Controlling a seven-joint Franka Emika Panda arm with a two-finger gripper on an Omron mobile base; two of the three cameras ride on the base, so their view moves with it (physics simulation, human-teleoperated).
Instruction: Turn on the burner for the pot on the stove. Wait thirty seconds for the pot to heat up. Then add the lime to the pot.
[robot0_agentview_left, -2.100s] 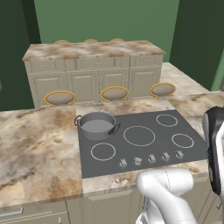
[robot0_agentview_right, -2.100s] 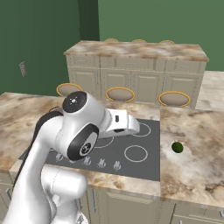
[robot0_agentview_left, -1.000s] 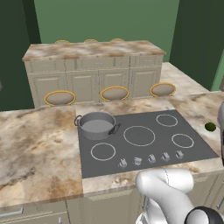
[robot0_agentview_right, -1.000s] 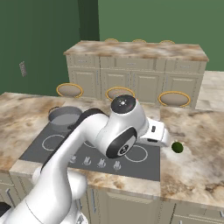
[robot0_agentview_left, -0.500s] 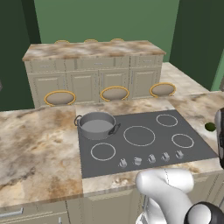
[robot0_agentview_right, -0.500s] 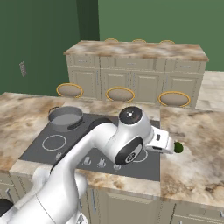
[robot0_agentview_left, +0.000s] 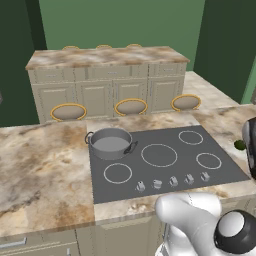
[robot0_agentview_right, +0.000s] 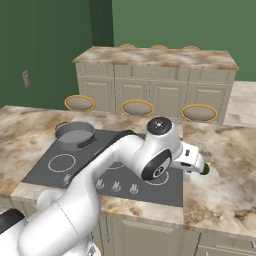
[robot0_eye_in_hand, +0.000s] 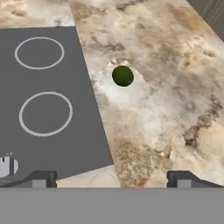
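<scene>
The stove (robot0_agentview_left: 165, 165) is set flush into a marbled beige and brown stone counter (robot0_agentview_left: 45, 170), its dark grey glass marked with thin white rings and edged along the near side by a row of small silver knobs (robot0_agentview_left: 172, 181). The pot (robot0_agentview_left: 110, 143) stands on the stove's rear left ring, upright, its two dark handles sticking out to the sides. The lime (robot0_eye_in_hand: 122, 75) lies on the bare counter just off the stove's right edge, near it but not touching, roughly level with the stove's middle rings. In the hand view the gripper (robot0_eye_in_hand: 113, 178) hangs above the counter at the stove's near right corner, its jaws spread wide with nothing between them and the lime well ahead of the fingertips (robot0_eye_in_hand: 41, 178). In the right base view the arm (robot0_agentview_right: 120, 165) reaches across the stove toward the lime. Beyond the stove, across a gap, runs a second counter (robot0_agentview_left: 105, 56) with the same stone top over cream panelled cabinet doors (robot0_agentview_left: 95, 95); three round stools (robot0_agentview_left: 131, 106) with yellow rims stand between it and the stove's counter. Dark green walls (robot0_agentview_left: 120, 22) close the room behind. Below the stove, the near cabinet fronts (robot0_agentview_right: 150, 235) are cream as well.
</scene>
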